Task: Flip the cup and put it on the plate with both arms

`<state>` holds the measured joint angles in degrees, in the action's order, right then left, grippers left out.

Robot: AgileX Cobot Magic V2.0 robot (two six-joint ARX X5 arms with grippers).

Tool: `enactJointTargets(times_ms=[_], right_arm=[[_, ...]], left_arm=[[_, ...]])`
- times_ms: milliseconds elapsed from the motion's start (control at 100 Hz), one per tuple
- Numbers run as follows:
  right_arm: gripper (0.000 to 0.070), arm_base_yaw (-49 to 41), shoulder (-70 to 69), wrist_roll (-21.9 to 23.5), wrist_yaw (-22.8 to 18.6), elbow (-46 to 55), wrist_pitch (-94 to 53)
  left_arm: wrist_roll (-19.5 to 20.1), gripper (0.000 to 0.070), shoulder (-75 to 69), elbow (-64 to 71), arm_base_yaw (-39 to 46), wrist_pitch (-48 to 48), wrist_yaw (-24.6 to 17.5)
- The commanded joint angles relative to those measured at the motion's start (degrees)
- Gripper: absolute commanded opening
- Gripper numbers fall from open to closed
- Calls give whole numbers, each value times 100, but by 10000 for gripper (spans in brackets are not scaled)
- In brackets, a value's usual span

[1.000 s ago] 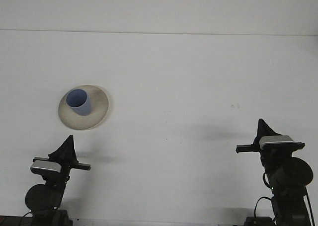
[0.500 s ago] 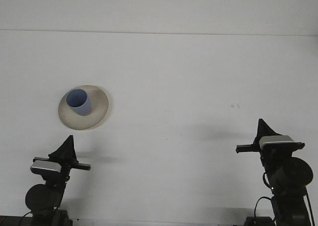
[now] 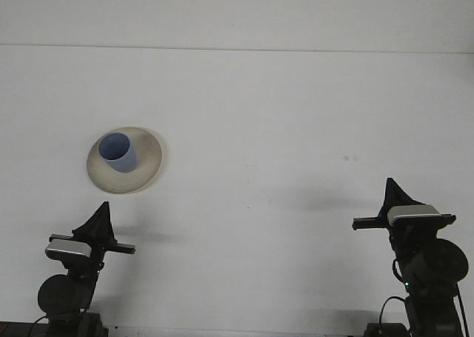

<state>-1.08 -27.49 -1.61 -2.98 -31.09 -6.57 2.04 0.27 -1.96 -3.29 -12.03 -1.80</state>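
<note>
A light blue cup [image 3: 118,152] stands upright with its mouth up on a cream plate [image 3: 147,163] at the left of the white table. My left gripper [image 3: 102,208] sits low at the front left, just below the plate, its fingers drawn together to one point and holding nothing. My right gripper [image 3: 389,184] rests at the front right, far from the cup, its fingers also meeting at a point with nothing in them.
The white tabletop [image 3: 281,129] runs back to a pale wall, with its far edge [image 3: 237,49] across the top. A couple of small dark specks [image 3: 349,158] mark the table at the right.
The right arm has risen slightly and shifted a few pixels to the right. The cup, plate and left arm stay where they were.
</note>
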Motion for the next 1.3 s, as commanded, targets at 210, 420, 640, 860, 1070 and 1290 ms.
enactJointTargets(times_ms=[210,420,640,860,1070,1290], right_arm=[[1,2,1014,70,2,647,59],[1,2,2251,70,0,1447,52],[1,20,2741,72,0,1910,20],[1,31,2741,72,2,2157,111],[1,31,2741,76,0,2524,570],[1,31,2741,192,11,2959,1390]], left_arm=[[-13,11,-9,116,-9,-74,-11],[-13,11,-9,116,-11,-74,-11],[-13,11,-9,116,-11,-77,-11],[-13,11,-2,116,-11,-46,-11],[-13,11,-2,116,-11,-46,-11],[-11,11,-2,116,-11,-46,-11]])
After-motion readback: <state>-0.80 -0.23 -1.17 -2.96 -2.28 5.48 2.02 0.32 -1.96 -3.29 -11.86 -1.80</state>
